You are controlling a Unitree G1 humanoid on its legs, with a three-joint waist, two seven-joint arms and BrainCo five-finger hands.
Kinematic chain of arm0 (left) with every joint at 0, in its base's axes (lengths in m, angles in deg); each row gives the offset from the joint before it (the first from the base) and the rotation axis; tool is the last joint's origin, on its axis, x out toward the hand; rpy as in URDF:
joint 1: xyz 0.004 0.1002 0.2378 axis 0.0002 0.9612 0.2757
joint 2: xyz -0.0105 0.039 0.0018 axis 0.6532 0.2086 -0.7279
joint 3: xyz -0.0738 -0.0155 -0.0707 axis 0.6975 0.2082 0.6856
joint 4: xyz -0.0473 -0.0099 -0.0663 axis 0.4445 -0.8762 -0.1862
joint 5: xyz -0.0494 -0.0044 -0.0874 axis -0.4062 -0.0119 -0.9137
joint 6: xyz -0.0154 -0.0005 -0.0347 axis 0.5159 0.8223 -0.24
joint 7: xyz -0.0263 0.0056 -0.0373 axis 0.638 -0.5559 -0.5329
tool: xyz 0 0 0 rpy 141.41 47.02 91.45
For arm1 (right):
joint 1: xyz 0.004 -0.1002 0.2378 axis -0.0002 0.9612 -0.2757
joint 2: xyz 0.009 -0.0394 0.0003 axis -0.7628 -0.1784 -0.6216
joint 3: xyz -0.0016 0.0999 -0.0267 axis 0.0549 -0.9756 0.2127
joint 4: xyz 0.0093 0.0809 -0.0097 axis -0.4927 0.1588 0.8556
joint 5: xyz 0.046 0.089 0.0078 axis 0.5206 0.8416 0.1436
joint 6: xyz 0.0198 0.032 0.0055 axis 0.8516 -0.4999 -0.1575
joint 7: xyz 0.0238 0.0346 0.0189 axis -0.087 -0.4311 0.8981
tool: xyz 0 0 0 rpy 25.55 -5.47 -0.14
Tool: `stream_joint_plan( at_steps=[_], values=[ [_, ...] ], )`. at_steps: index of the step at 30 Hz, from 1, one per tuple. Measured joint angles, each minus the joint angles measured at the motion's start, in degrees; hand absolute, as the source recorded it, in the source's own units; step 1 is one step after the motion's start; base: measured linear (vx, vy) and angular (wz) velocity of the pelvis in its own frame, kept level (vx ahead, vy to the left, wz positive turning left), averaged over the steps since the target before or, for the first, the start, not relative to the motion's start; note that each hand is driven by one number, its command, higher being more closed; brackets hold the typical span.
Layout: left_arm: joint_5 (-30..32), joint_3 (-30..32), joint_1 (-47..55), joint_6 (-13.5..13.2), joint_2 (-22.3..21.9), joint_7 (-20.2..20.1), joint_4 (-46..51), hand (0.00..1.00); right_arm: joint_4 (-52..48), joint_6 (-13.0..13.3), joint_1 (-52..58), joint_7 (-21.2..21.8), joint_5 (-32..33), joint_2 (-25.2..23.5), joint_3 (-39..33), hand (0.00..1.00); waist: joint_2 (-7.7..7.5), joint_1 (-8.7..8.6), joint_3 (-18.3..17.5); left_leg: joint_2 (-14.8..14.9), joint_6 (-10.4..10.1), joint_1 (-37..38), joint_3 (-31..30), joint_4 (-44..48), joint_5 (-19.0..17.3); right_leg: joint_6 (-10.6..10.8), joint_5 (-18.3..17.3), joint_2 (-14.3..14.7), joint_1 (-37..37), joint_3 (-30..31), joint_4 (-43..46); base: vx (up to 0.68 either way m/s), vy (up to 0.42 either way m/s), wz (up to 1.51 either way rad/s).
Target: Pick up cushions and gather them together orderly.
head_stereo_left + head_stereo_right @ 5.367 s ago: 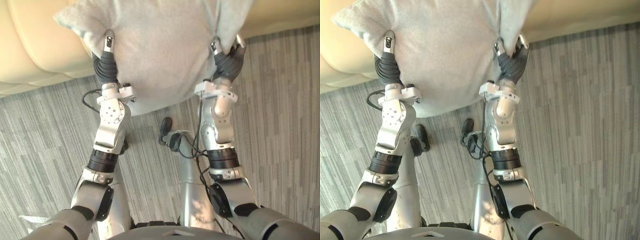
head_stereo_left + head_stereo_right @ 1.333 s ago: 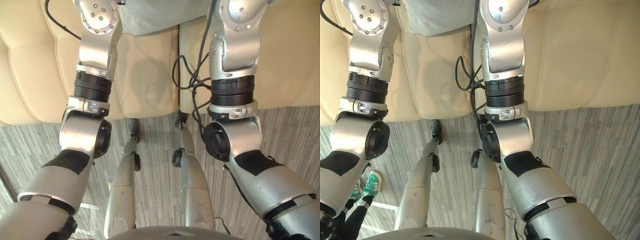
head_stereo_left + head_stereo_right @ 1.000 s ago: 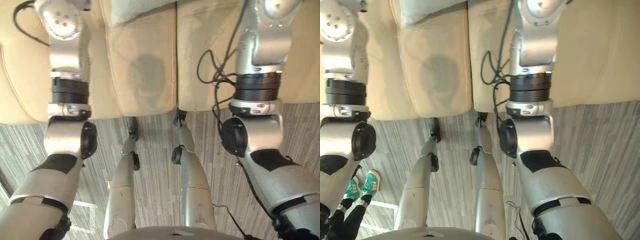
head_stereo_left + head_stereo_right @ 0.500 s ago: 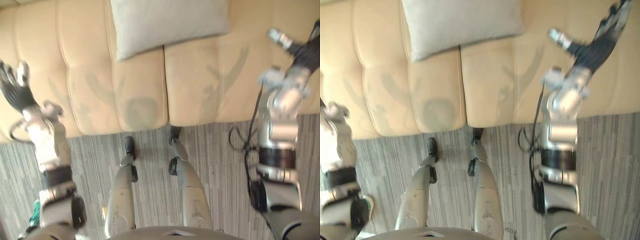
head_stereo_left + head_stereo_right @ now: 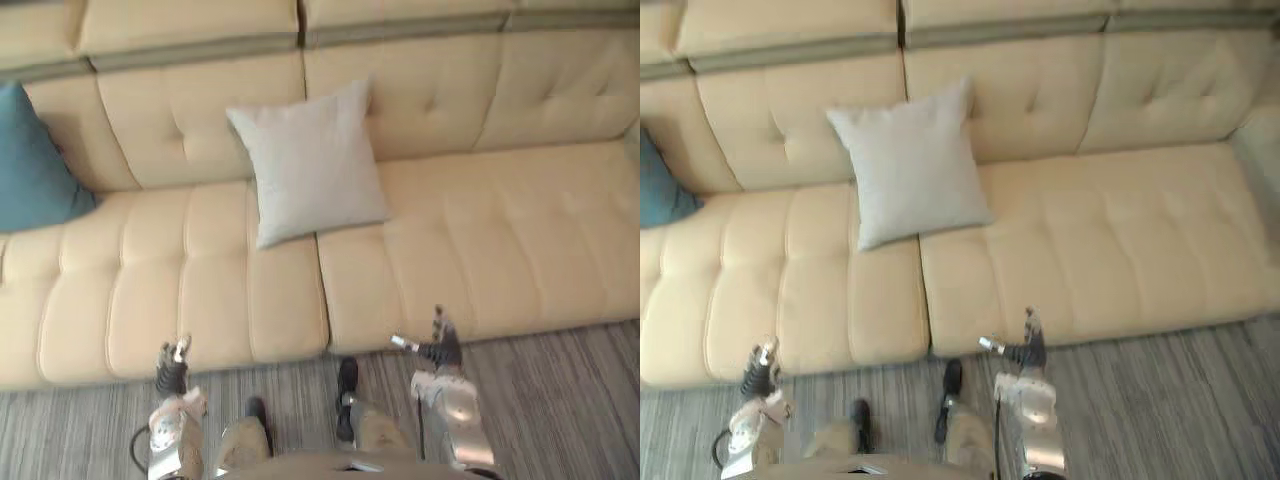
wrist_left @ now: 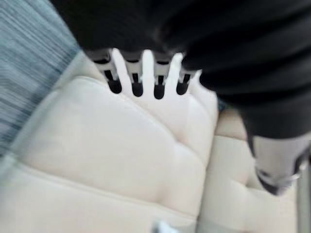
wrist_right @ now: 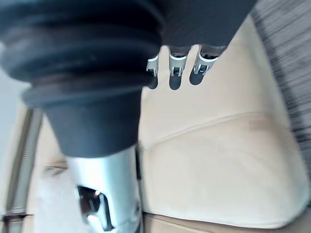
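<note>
I've let the pale grey cushion (image 5: 312,172) go: both hands were clamped on it seconds ago, and it now leans on the backrest of the sofa (image 5: 500,240) near the middle, straddling the seam between two seat pads. My left hand (image 5: 170,370) and right hand (image 5: 440,345) hang relaxed and empty by the sofa's front edge. It's soft, square, matte fabric on smooth tufted cream leather, and the plump teal cushion (image 5: 35,165) sits well apart at the sofa's left end, so I judge the gathering unfinished.
</note>
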Motion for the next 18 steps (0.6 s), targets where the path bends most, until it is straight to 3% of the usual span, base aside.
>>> stream_joint_plan(
  at_steps=[1,6,12,15,16,17,18],
  values=[
    [3.18,0.2,0.03,0.75,0.21,-0.83,-5.54,0.0,7.06,-0.83,-0.69,0.98,-1.78,-0.31,-0.48,0.0,-0.37,0.05,-1.33,-0.12,-0.44,2.07,1.23,-1.04,-0.43,0.26,1.4,0.52,2.5,0.99,-3.35,0.01,0.073,-0.48],
    [8.94,0.2,-0.05,2.32,0.62,-1.66,-14.62,0.0,20.67,-3.44,-2.19,1.91,-3.97,0.22,-4.79,0.0,-0.99,0.11,-2.57,-0.85,-0.72,6.33,3.21,-2.14,-1.22,0.78,4.45,0.97,6.25,4.31,-7.61,0.02,0.058,-0.32],
    [11.63,0.12,-0.59,3.18,2.68,-1.68,-18.04,0.0,25.5,-4.59,-3.01,2.0,-4.19,0.49,-6.7,0.0,-1.11,-0.19,-2.73,-1.21,-0.43,10.41,5.15,-1.28,-2.71,1.62,5.38,1.87,8.52,8.82,-7.24,0.01,0.06,-0.38],
    [11.7,-0.01,-1.65,3.38,3.61,-1.7,-18.24,0.0,25.38,-4.86,-4.96,1.96,-4.1,0.45,-5.95,0.0,-1.94,-0.44,-0.87,-1.7,1.09,9.7,7.14,3.36,-4.48,1.84,6.3,1.91,7.12,10.73,-4.6,-0.1,0.05,-0.42],
    [12.11,0.07,-1.77,3.55,4.18,-1.7,-17.9,0.0,25.41,-4.85,-6.2,1.97,-4.03,0.45,-4.59,0.0,-2.19,0.61,-1.0,-2.34,3.93,8.25,6.77,2.95,-3.35,4.68,6.46,1.16,6.26,11.96,-6.25,-0.15,0.024,-0.4],
    [12.3,0.09,-2.07,3.61,3.88,-1.66,-17.8,0.0,25.4,-4.96,-7.04,2.01,-3.98,0.77,-4.32,0.0,-1.0,0.73,-0.75,-1.14,3.32,7.53,7.08,2.54,-3.21,4.15,4.66,0.66,4.53,10.72,-3.27,-0.19,0.099,-0.28],
    [12.56,-0.32,-3.23,3.71,4.01,-1.64,-17.6,0.0,25.51,-5.29,-8.39,1.96,-3.82,0.73,-4.4,0.0,-1.0,0.91,0.22,-0.78,3.03,6.9,6.86,2.54,-2.39,0.29,-6.47,-1.61,-1.73,5.19,19.91,-0.13,0.076,0.21]
  ],
)
